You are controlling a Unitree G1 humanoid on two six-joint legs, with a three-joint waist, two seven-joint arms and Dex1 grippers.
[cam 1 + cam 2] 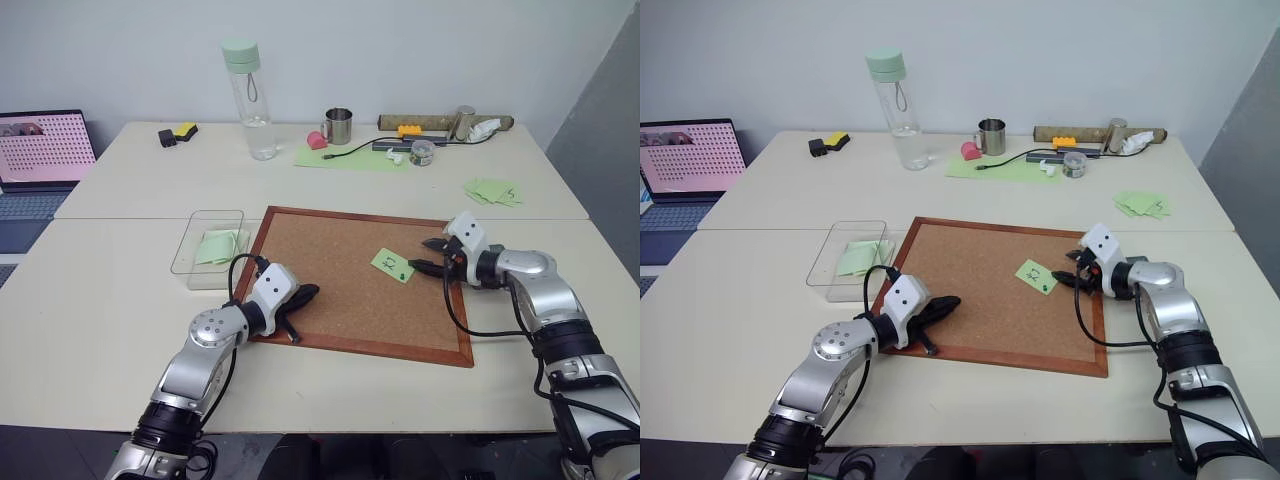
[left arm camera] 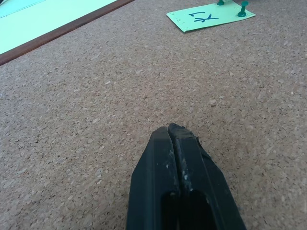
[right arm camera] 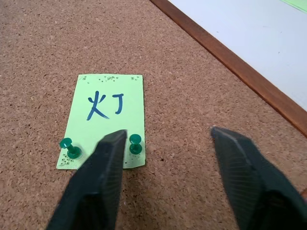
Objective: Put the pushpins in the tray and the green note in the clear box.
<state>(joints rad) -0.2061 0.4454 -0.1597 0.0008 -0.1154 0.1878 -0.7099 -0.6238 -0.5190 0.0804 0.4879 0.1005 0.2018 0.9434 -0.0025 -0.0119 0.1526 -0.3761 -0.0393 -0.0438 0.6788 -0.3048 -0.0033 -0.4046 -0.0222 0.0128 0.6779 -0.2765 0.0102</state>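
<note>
Pale bench (image 1: 90, 330) surface carries a cork board (image 1: 340, 300) with a wooden frame, and the work is centred on it. Right pincer (image 3: 168, 139) stands with its fingers apart, holding nothing; one fingertip (image 3: 115, 139) sits just beside a green pushpin (image 3: 135, 143), while the other hangs over bare cork well to the side. A second green pushpin (image 3: 69, 146) stands near the note's other lower corner; both pins read green here, and no red one is visible. Both pins stand in the green note (image 3: 106, 117), which lies flat on the board and bears dark handwritten marks. Left pincer (image 2: 177, 139) is closed, fingers pressed together on nothing, resting low over bare cork near the board's front edge, well apart from the note. Clear box (image 1: 195, 245) stands just beside the board's left edge with green paper already inside it. No grey tray can be made out on the bench. Risks, as judged: the pin is not centred between the fingers, so a closure from this position could miss the head, tip the pin sideways, or pinch and crease the paper. A pull at an angle could tear the note or flick the pin off the board.
</note>
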